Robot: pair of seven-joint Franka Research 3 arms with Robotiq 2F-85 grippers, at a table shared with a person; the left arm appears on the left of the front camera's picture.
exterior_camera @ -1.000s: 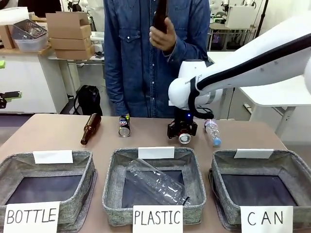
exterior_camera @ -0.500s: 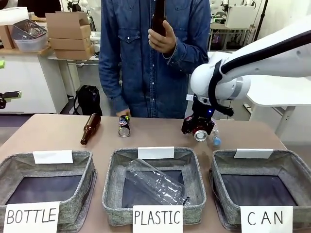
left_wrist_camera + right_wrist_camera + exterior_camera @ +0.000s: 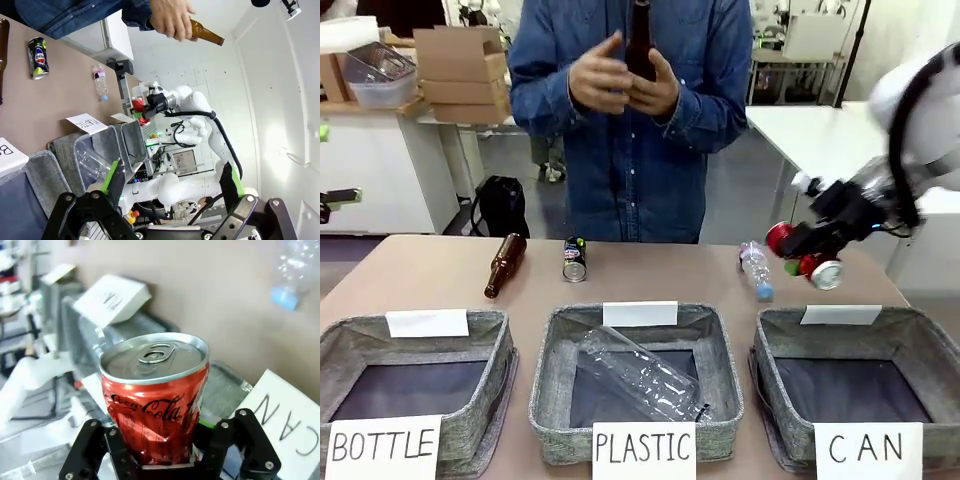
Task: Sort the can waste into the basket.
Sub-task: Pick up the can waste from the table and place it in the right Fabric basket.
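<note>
Clamped between the green-padded fingers of the right gripper (image 3: 161, 442), clear of the table: a small red dented metal drink can (image 3: 150, 400), its wall creased under black Coca-Cola script, its silver top end ringed by a bright rim, with the pull tab lying flat and turned toward the wrist camera. Seen from the front, held in the air at three o'clock (image 3: 810, 265), silver end tipped toward five o'clock, at twelve o'clock of the grey fabric rectangular basket (image 3: 900, 322) with the dark bottom and the white paper sign reading "CAN". Whether over its far rim or short of it, cannot tell. Lying on its side on the brown table (image 3: 650, 280), at nine o'clock of the held can and well apart from the basket: a second small can (image 3: 575, 259), dark blue-black with coloured marks, silver end toward the camera. Left gripper (image 3: 172, 182) with fingers spread wide apart, nothing between them. At twelve o'clock across the table, a person's hands (image 3: 600, 80) wrapped around a brown glass bottle (image 3: 640, 35).
</note>
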